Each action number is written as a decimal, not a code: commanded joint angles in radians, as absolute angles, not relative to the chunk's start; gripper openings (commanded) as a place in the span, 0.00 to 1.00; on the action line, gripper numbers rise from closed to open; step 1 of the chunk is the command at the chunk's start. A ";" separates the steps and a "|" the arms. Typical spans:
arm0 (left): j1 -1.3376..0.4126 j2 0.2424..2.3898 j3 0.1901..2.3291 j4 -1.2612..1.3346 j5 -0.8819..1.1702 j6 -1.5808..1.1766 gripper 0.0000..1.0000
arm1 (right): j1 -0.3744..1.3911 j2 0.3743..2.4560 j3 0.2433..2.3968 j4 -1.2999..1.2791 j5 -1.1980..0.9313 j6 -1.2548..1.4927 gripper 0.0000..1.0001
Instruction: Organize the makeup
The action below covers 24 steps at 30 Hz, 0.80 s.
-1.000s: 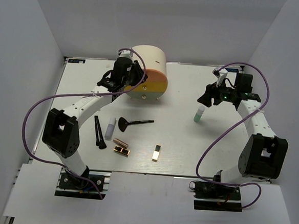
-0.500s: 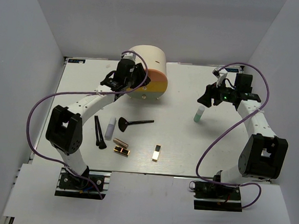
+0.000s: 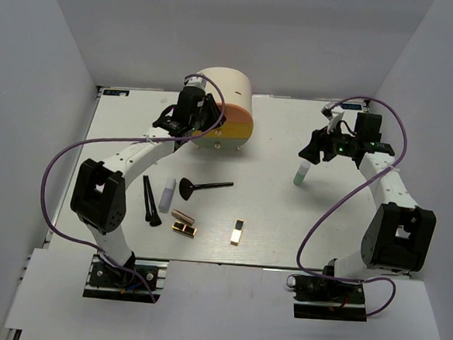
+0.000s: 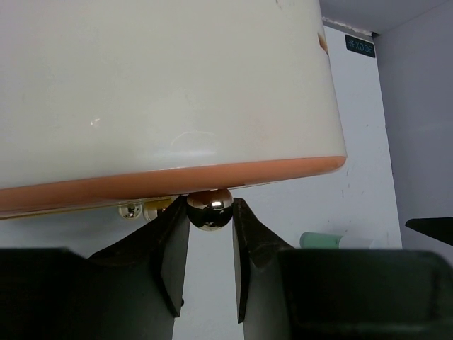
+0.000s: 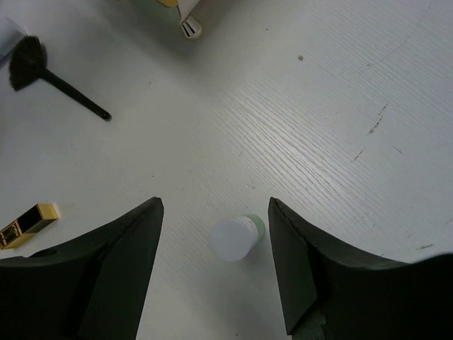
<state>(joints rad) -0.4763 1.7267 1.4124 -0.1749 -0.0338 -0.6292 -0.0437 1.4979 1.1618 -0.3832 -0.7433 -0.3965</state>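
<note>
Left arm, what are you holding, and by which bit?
Its jaws pinch the round knob of the orange drawer, one jaw on each side.

small dark label (image 4: pixel 359 46) seen at the far edge of the counter (image 4: pixel 354 177) in the left wrist view, pale characters printed on it, too blurred to be read with certainty, no other text, brand or number legible

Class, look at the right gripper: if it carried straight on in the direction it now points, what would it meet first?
Probably the white cap of the mint-green bottle, standing upright on the table below the open right gripper, in line between its fingers; the depth is unclear.
</note>
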 commanded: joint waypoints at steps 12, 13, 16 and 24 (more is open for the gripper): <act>-0.492 1.462 1.155 -0.141 -0.002 -0.641 0.08 | -0.043 1.470 1.177 -0.379 -0.768 -0.423 0.74; -0.492 1.451 1.144 -0.138 -0.002 -0.644 0.08 | -0.041 1.473 1.180 -0.380 -0.769 -0.423 0.75; -0.492 1.413 1.118 -0.144 -0.002 -0.660 0.07 | -0.041 1.471 1.187 -0.383 -0.769 -0.425 0.76; -0.492 1.397 1.100 -0.141 -0.008 -0.657 0.59 | -0.041 1.473 1.201 -0.400 -0.762 -0.456 0.89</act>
